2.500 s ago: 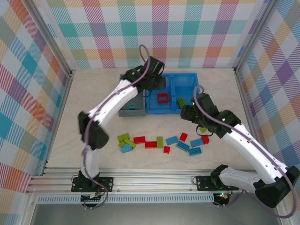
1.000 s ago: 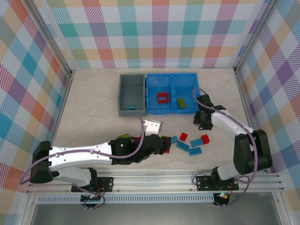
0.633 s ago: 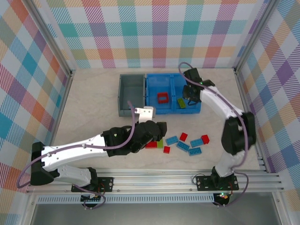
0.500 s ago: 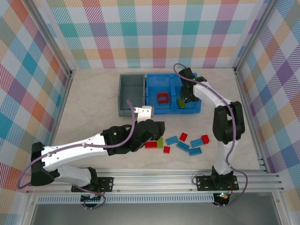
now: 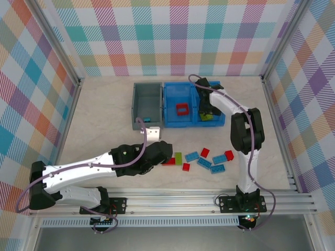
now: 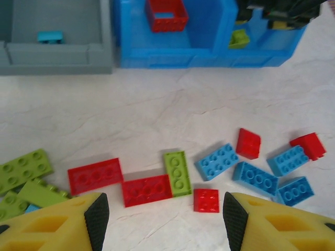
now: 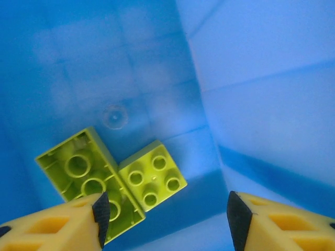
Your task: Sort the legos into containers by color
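Right end effector (image 7: pixel 165 212), fingers apart and empty, hangs over the bright blue plastic bin compartment (image 7: pixel 251 78) gathering lime green plastic bricks (image 7: pixel 152 175) by colour.

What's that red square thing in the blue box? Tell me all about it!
The red frame is a plastic brick, a rectangle with an open middle that shows the blue floor under it. It lies flat in the left compartment of the blue bin, with nothing else touching it.
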{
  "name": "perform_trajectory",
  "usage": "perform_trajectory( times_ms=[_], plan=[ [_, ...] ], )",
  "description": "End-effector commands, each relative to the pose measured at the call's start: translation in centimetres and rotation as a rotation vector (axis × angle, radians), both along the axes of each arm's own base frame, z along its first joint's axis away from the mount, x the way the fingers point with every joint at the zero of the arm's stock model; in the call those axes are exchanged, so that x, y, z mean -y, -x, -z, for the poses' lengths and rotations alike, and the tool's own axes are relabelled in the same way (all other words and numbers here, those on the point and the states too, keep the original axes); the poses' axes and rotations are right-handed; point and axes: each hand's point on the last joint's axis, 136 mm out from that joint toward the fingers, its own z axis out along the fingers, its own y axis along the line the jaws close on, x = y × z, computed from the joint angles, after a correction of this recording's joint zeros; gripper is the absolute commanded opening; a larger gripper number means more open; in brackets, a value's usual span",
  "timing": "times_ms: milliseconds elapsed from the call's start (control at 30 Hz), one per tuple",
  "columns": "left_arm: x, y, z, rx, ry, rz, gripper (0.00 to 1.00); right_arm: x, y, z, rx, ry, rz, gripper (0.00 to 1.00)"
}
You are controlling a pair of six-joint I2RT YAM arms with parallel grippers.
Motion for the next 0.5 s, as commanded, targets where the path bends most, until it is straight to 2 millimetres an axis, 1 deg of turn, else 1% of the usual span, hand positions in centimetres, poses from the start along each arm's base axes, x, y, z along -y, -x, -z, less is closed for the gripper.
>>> perform_trajectory(
  times_ms=[0,133,200,233,300,467],
  plan=[
    [-2.3,0.1,0.7,-0.035,-0.011,-0.075,0.62,-1.2,0.2,-5.8,0.119,-0.015,-0.043,0.65],
    [-3.4,0.4,1.4,-0.075,-0.006,-0.134,0.62,-1.4,1.4,-9.6,0.203,-0.029,-0.06,0.67],
    [-4.2,0.8,1.8,-0.1,0.006,-0.166,0.62,-1.7,2.6,-11.7,0.251,-0.05,-0.079,0.68],
    [-4.5,1.0,1.9,-0.11,0.016,-0.173,0.62,-1.8,3.2,-12.4,0.267,-0.057,-0.087,0.68],
    [-5.8,1.6,2.2,-0.135,0.022,-0.204,0.62,-2.4,4.9,-14.1,0.312,-0.079,-0.122,0.69],
    [-9.3,3.1,2.8,-0.177,0.041,-0.265,0.62,-4.9,10.0,-16.6,0.374,-0.153,-0.252,0.7]
  ],
)
